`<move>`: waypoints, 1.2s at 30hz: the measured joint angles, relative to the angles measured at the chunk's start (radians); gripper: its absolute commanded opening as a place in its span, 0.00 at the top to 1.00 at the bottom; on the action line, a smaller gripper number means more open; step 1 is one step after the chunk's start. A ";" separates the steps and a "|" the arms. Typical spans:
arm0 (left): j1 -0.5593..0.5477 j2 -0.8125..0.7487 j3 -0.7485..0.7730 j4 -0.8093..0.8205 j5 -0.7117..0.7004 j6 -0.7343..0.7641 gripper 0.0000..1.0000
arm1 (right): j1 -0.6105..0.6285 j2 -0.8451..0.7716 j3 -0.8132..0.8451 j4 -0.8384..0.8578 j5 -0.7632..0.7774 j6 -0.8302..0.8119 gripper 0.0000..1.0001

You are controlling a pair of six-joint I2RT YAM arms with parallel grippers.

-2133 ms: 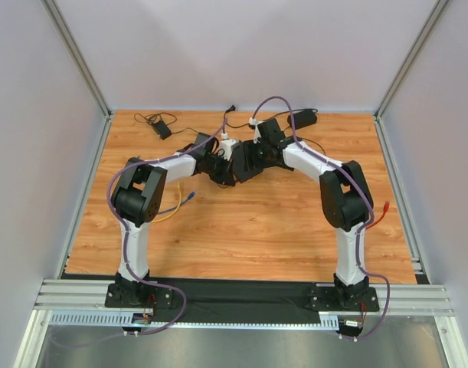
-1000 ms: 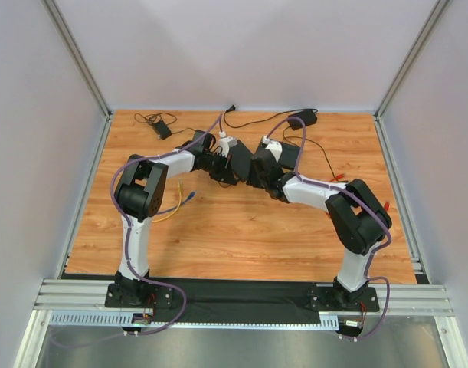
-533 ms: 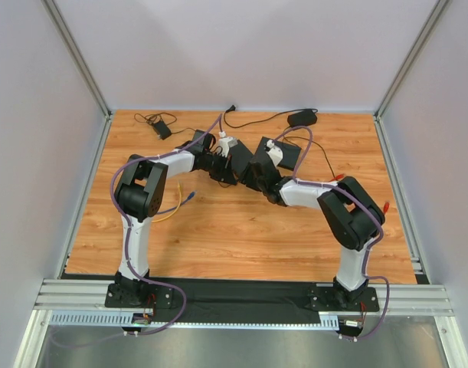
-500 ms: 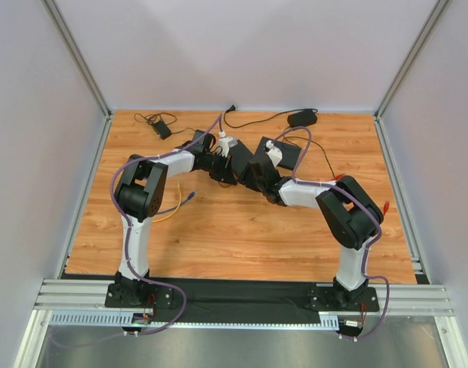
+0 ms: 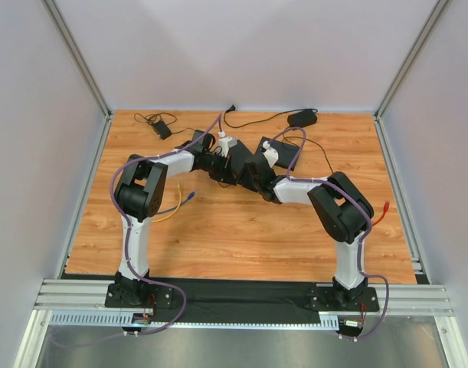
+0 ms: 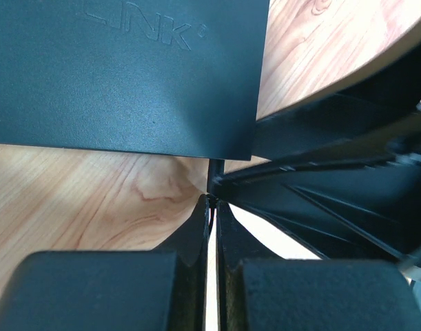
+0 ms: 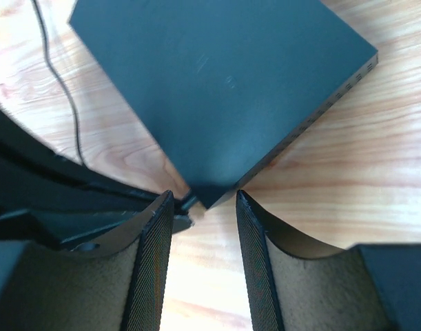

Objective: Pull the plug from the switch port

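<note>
The black switch (image 6: pixel 127 76) lies flat on the wood table and fills the top of the left wrist view. It also shows in the right wrist view (image 7: pixel 217 83) and between the two wrists in the top view (image 5: pixel 240 158). A thin dark plug (image 6: pixel 213 181) sticks out at its near corner. My left gripper (image 6: pixel 212 200) is shut on the plug, fingertips right against the switch's edge. My right gripper (image 7: pixel 203 196) is open, with the switch's corner between its fingers; the plug (image 7: pixel 188 203) shows by the left finger. In the top view the left gripper (image 5: pixel 226 170) and the right gripper (image 5: pixel 254 173) almost meet.
A black power brick (image 5: pixel 301 117) with its cable lies at the back. A small black adapter (image 5: pixel 163 130) lies at the back left. A yellow cable and a blue cable with a blue plug (image 5: pixel 189 197) lie by the left arm. A red-tipped cable (image 5: pixel 385 207) lies at the right edge.
The right arm has turned its open gripper, lowered it a little, and brought it to the switch's near corner. The left arm has barely moved.
</note>
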 measured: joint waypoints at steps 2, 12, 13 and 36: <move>0.001 0.000 -0.002 0.000 0.000 0.000 1.00 | 0.000 0.018 0.011 0.001 0.002 0.008 0.57; 0.011 0.000 -0.008 0.016 -0.003 0.000 1.00 | 0.005 0.052 0.080 -0.075 0.071 0.101 0.60; 0.011 0.000 -0.008 0.018 -0.006 0.000 1.00 | 0.006 0.056 0.089 -0.084 0.078 0.112 0.60; 0.121 -0.112 -0.223 0.169 -0.013 -0.095 1.00 | 0.018 0.140 0.263 -0.251 0.143 0.206 0.63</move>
